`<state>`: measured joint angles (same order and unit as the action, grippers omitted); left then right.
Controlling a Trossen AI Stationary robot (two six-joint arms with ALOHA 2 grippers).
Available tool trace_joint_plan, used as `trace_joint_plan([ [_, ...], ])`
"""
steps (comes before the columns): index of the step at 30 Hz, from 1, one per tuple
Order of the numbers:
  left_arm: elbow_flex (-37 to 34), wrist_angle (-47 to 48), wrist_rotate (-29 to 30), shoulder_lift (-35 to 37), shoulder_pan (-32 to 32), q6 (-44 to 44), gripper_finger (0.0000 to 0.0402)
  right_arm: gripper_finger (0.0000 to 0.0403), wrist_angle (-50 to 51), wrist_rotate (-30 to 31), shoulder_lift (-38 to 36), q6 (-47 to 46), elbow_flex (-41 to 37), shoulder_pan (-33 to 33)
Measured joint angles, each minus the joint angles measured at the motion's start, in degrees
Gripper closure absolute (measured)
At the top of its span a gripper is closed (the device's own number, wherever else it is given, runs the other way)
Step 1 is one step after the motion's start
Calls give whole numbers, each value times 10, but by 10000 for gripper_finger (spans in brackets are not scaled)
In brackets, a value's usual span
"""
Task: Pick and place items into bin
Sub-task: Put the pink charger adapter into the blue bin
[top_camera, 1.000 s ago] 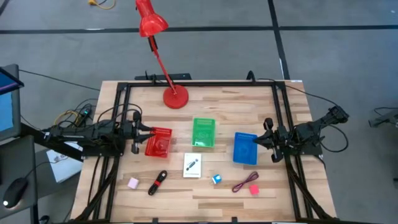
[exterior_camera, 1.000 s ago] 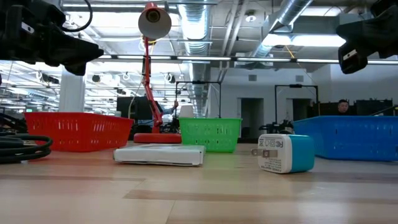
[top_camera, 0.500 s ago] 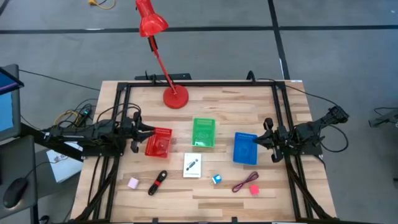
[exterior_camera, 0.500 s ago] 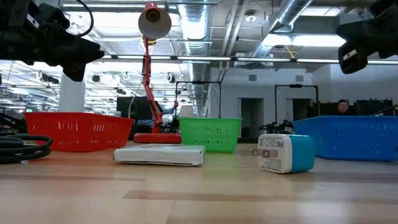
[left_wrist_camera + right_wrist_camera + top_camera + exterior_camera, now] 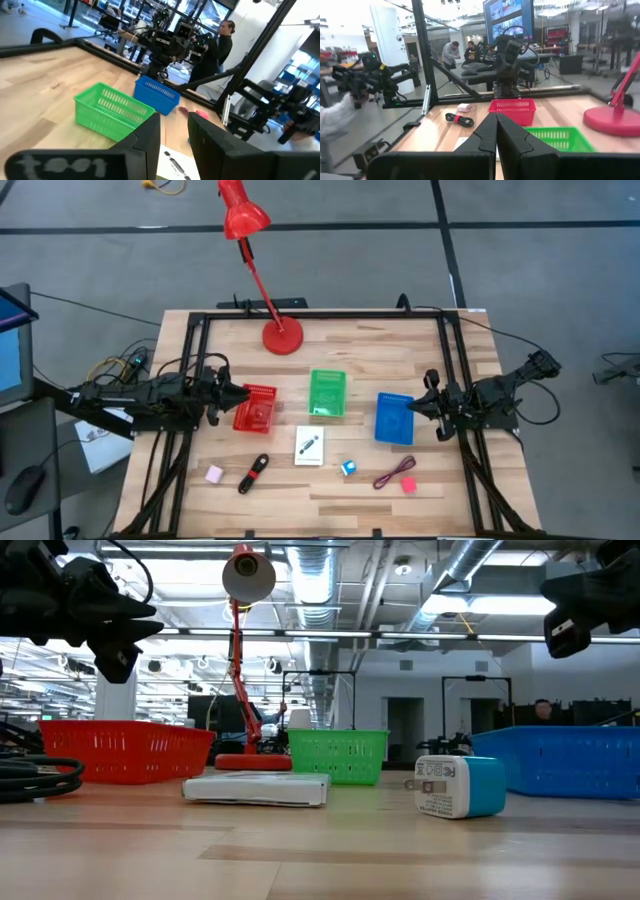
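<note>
On the near part of the table lie a pink block (image 5: 214, 474), a bundled black cable with a red strap (image 5: 254, 472), a white card with a black mark (image 5: 309, 446), a blue-white cube (image 5: 348, 468), a dark red cord (image 5: 393, 473) and a second pink block (image 5: 408, 485). Each rests flat on the wood. My left gripper (image 5: 240, 396) hovers open and empty at the red bin's left edge; its fingers show a gap in the left wrist view (image 5: 174, 135). My right gripper (image 5: 424, 402) hangs shut and empty beside the blue bin's right edge (image 5: 496, 131).
Three bins stand mid-table: red (image 5: 256, 410), green (image 5: 327, 393) and blue (image 5: 395, 419). A red desk lamp has its base (image 5: 282, 337) near the far edge. A black frame (image 5: 320, 315) borders the table. People stand in the room beyond.
My left gripper has turned at its wrist above the red bin's left side, with its tips still pointing level, now one above the other in the low view. The right arm and all the items have stayed where they were.
</note>
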<state>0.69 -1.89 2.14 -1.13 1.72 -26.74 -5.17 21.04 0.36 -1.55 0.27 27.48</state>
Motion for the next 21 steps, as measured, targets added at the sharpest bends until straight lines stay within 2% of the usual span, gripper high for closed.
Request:
trace_joint_plan([
  [3,0,1,-3,0,0,6,314,403,-11,0,0,17,0,-3],
  [8,0,-1,8,0,0,14,314,403,-19,2,0,-71,0,-2],
  [14,0,-17,79,0,0,26,314,403,-73,0,0,-97,0,-7],
  [21,0,-27,179,0,0,37,314,403,-64,-2,0,-117,2,-8],
])
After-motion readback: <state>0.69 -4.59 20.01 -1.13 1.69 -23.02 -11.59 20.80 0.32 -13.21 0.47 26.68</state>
